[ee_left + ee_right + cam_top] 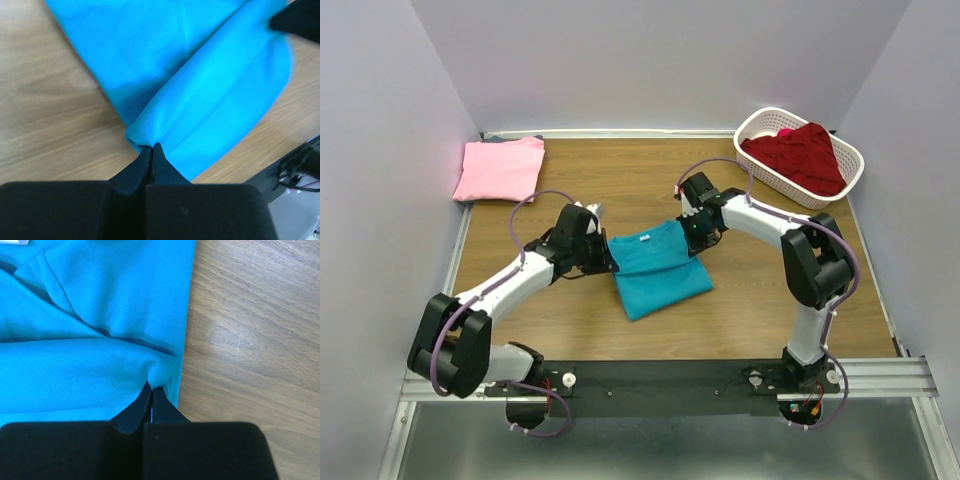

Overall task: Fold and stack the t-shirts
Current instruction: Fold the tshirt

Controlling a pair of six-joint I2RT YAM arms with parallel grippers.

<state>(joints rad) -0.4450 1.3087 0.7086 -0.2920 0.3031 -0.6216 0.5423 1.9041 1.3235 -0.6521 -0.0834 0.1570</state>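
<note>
Closest to the lens in the left wrist view, the left fingers (148, 161) are clenched on a small bunch of the teal t-shirt (200, 85). A thick fold of cloth rises from their tips and runs up and to the right. In the right wrist view the right fingers (145, 402) are likewise clenched on a pinch of the same shirt (100, 365), just inside its straight edge. Bare wood lies to the right of that edge.

From above, the teal t-shirt (658, 272) lies partly folded in the middle of the tabletop (760, 300), a rough rectangle set at a slight angle. The left fingers (604, 252) grip its left edge about midway along and the right fingers (692, 234) grip its right edge about midway along, so the shirt sits between the two arms.

The pink t-shirt (500, 168) lies folded flat at the far left corner of the tabletop, well apart from the teal one. The dark red t-shirt (805, 155) is heaped unfolded inside the white basket (752, 118) at the far right corner, its cloth draping up to the basket's rim. Pale walls close in the tabletop on the left, far and right sides.
</note>
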